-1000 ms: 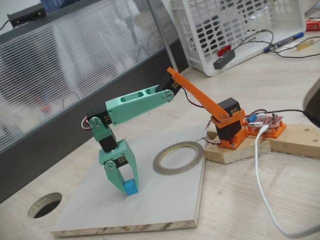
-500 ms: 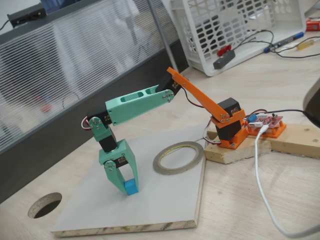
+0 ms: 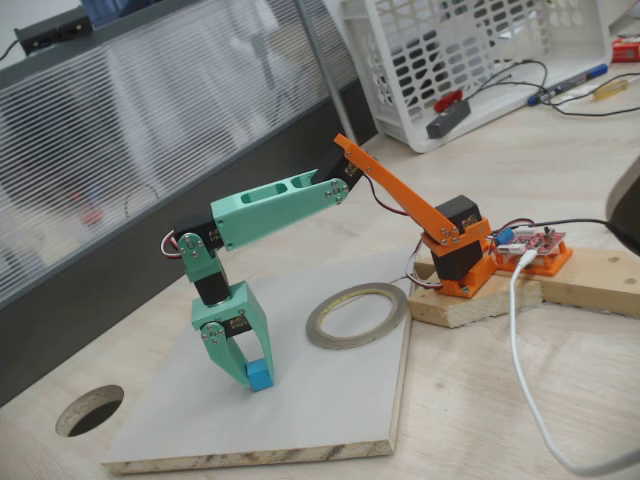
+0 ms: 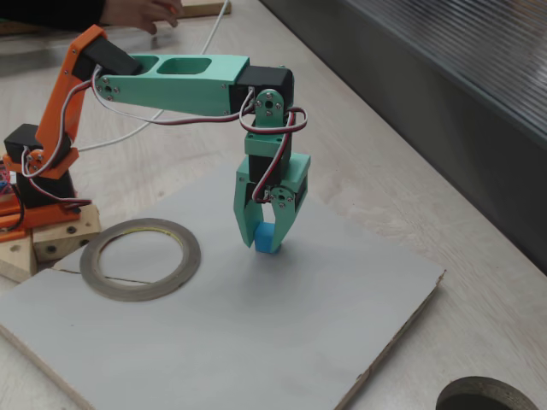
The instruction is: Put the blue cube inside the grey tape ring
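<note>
Teal two-finger gripper [image 4: 267,232] clamped on tiny bright blue cube [image 4: 270,237], cube at fingertips, on or just off grey board [image 4: 256,342] | risk: shallow tip grip, cube may slip on lift | wide grey tape ring [image 4: 139,258] apart, toward arm base

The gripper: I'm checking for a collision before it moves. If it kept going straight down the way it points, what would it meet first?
The gripper points down with the blue cube between its fingers; straight on, cube and fingertips would press into the grey board, apparently directly beneath.
</note>
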